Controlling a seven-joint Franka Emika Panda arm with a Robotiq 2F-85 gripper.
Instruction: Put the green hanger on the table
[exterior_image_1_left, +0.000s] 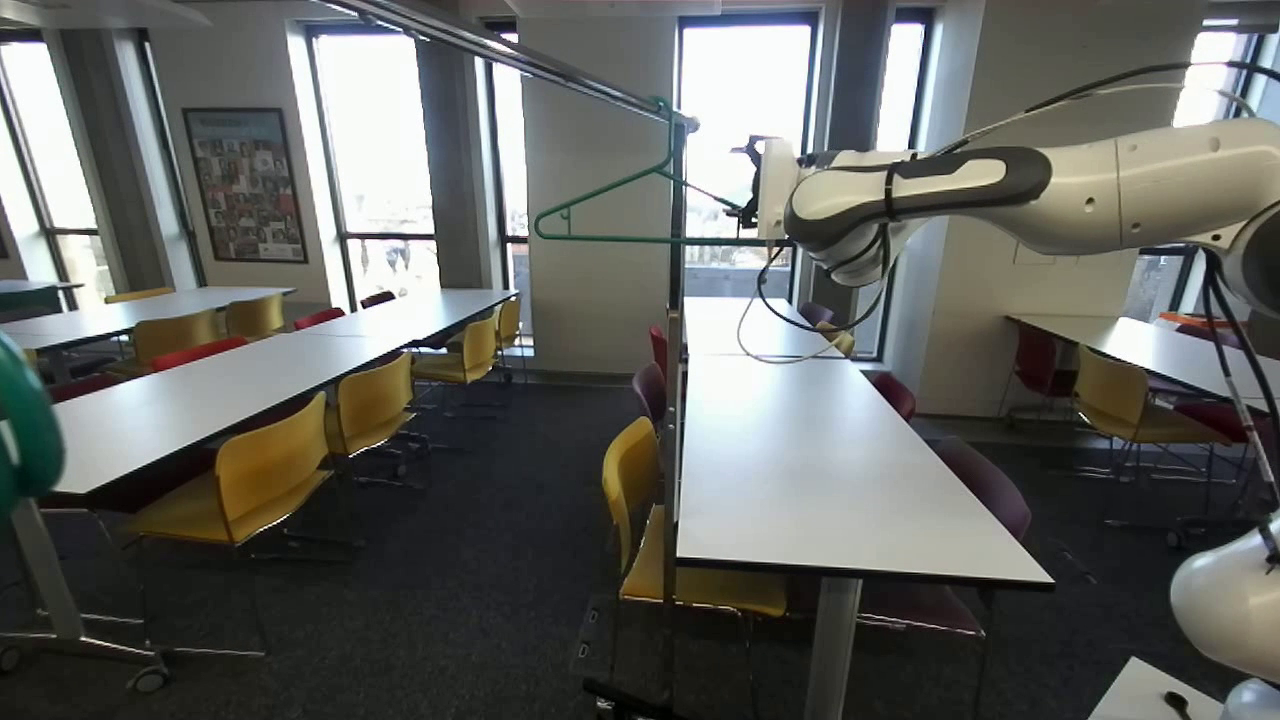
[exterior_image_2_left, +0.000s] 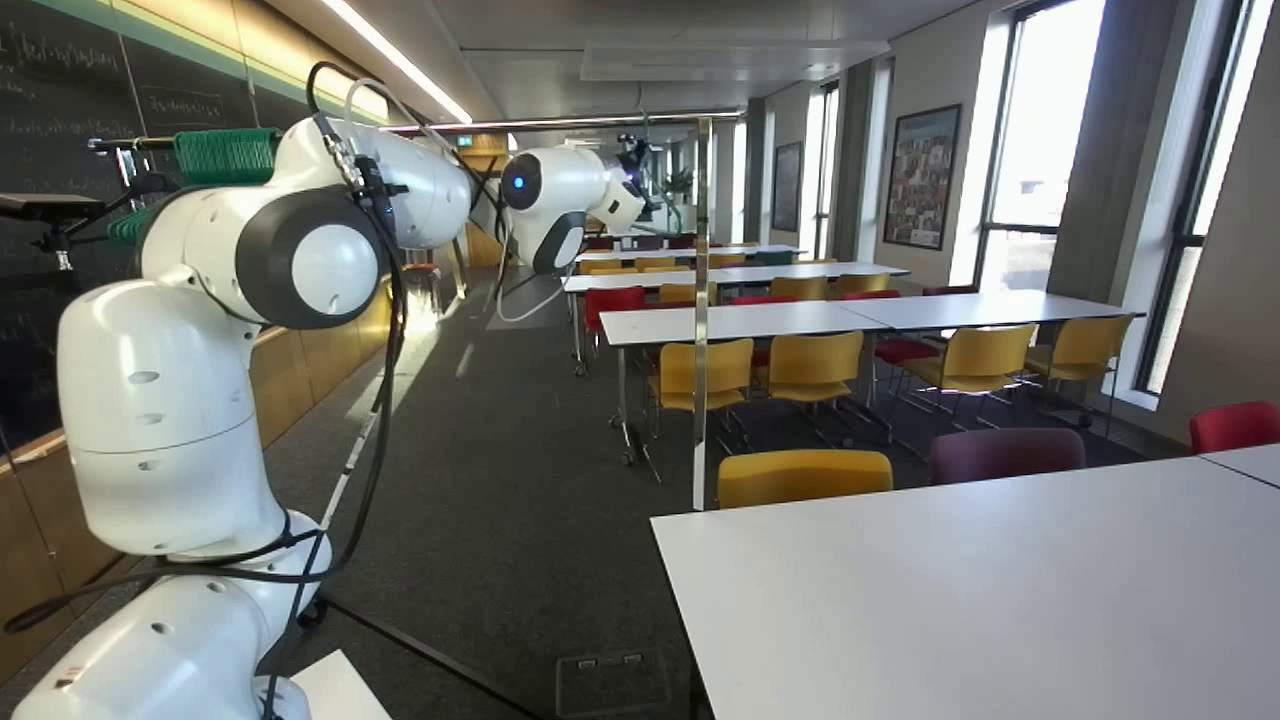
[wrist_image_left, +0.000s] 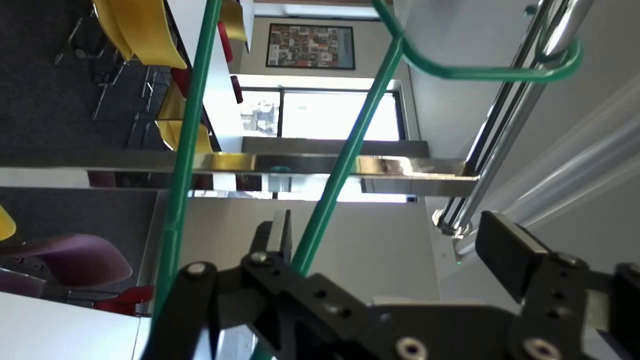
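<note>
The green hanger (exterior_image_1_left: 620, 239) hangs by its hook from a metal rail in an exterior view. In the wrist view the hanger (wrist_image_left: 351, 145) shows its hook over the rail, a slanted arm and its bottom bar. My gripper (exterior_image_1_left: 745, 182) is at the hanger's right end. In the wrist view the gripper (wrist_image_left: 392, 242) has its fingers wide apart. The slanted arm runs close beside the left finger and passes behind the finger linkage; I cannot tell whether it touches. The white table (exterior_image_1_left: 800, 470) stands below the arm; it also shows in an exterior view (exterior_image_2_left: 960, 600).
The metal rail (exterior_image_1_left: 560, 65) ends at an upright metal post (exterior_image_1_left: 677, 400) beside the table. A yellow chair (exterior_image_1_left: 632, 470) and purple chairs (exterior_image_1_left: 985, 485) line the table. A bunch of green hangers (exterior_image_2_left: 225, 157) hangs behind the arm. Cables (exterior_image_1_left: 790, 325) dangle below the wrist.
</note>
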